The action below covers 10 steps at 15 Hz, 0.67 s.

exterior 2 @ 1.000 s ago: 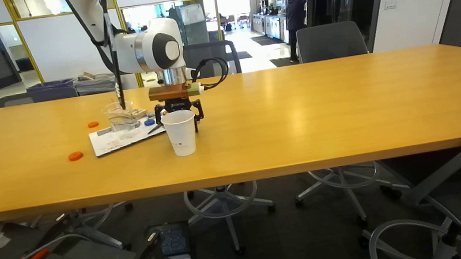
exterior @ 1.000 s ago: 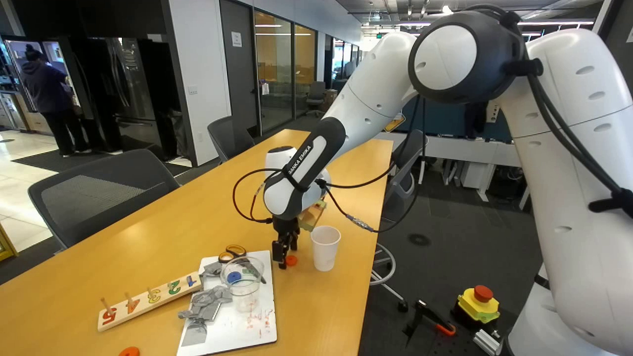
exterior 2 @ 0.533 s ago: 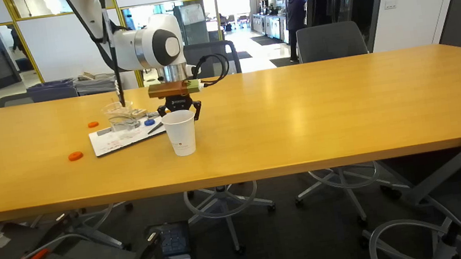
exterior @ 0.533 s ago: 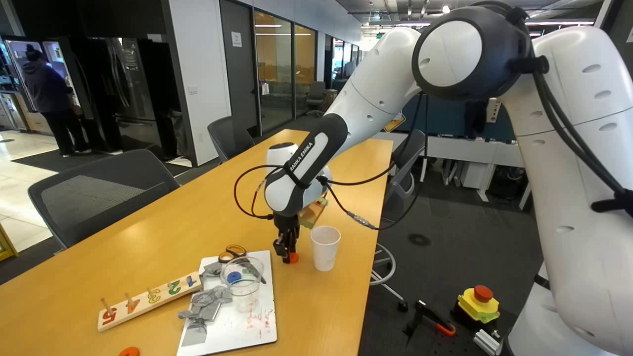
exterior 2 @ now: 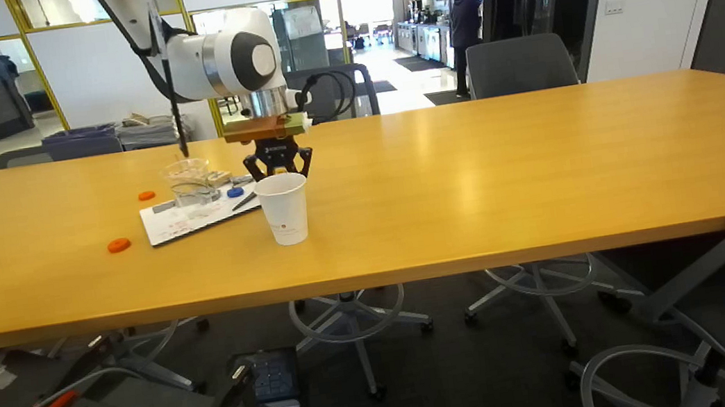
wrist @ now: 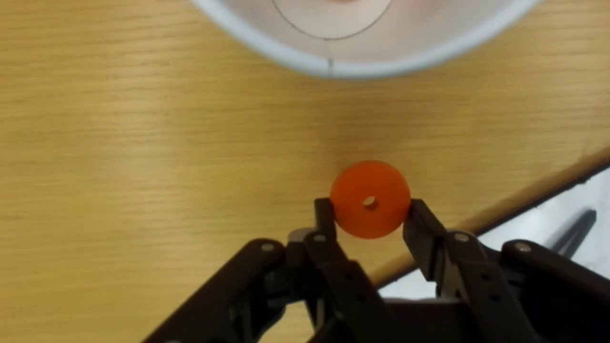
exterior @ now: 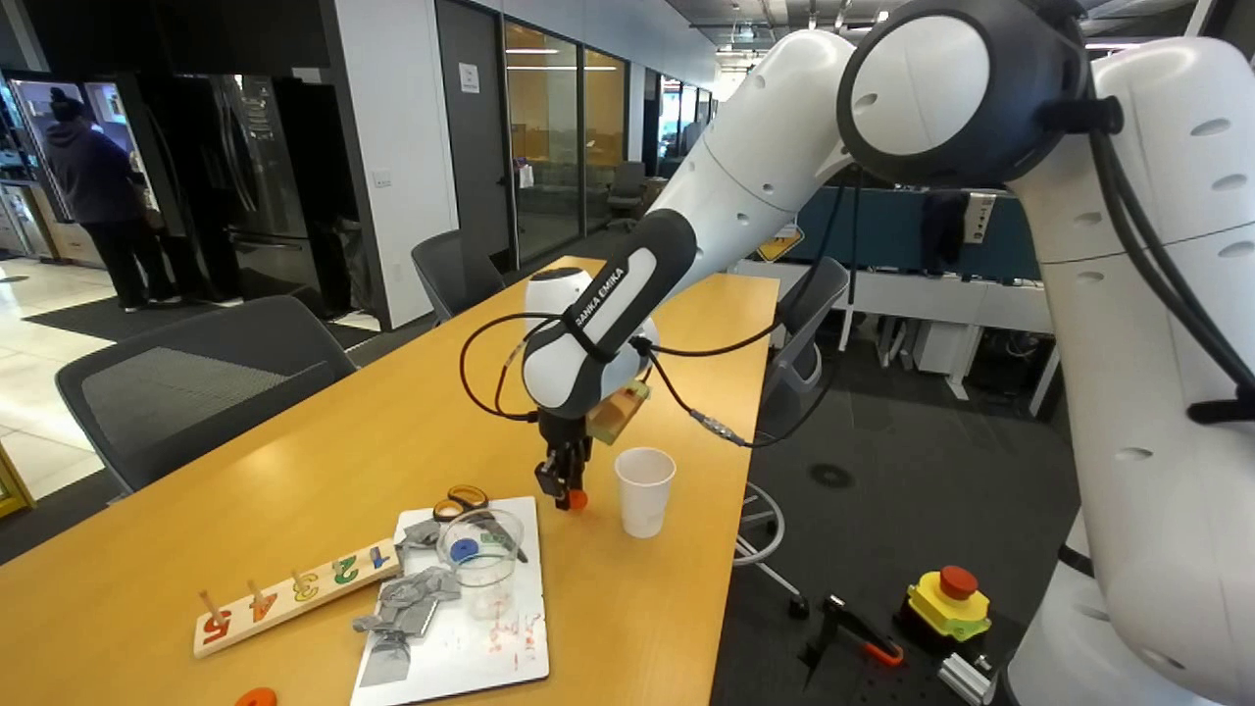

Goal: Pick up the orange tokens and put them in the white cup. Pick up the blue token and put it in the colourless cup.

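The pincer (wrist: 371, 208) pinches an orange token (wrist: 371, 221) by its edges, just lifted off the desk (exterior 2: 473, 189); in an exterior view the white cup (exterior: 644, 498) stands to their right, so the carry likely comes next.

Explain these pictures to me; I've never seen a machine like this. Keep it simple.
This is a robot arm ending in a black two-fingered pincer. The wide pictures come from cameras standing outside it; the close-up, from one on its wrist. The pincer holds an orange token, a small disc with a hole. A white cup stands close by on the table. A whiteboard there carries a see-through cup, with a blue token beside it. Also in view are two more orange tokens, scissors at the board's edge and a wooden strip with numbers and pegs.
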Motion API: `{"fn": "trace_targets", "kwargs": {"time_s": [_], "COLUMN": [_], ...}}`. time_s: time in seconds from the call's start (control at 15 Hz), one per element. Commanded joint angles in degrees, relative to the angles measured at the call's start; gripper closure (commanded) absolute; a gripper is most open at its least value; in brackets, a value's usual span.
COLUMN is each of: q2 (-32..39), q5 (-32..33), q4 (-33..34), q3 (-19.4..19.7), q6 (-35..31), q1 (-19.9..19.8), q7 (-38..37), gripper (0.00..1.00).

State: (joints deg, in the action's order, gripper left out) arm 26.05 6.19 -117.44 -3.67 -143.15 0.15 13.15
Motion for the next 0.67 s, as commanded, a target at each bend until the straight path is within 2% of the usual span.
{"fn": "trace_targets", "kwargs": {"time_s": [0.0,0.27,0.6], "q2": [-6.76,-12.70,-17.78], "q5": [-1.49,-2.33,-0.24], "q4": [-1.92,-3.40,-5.85], "q3": [-0.18,0.34,2.16], "q6": [0.66,3.13,8.52], "q1": [0.19,-0.04,0.32], "q7": [-1.85,-3.36,-6.83], "gripper": [0.81,0.81,0.81]}}
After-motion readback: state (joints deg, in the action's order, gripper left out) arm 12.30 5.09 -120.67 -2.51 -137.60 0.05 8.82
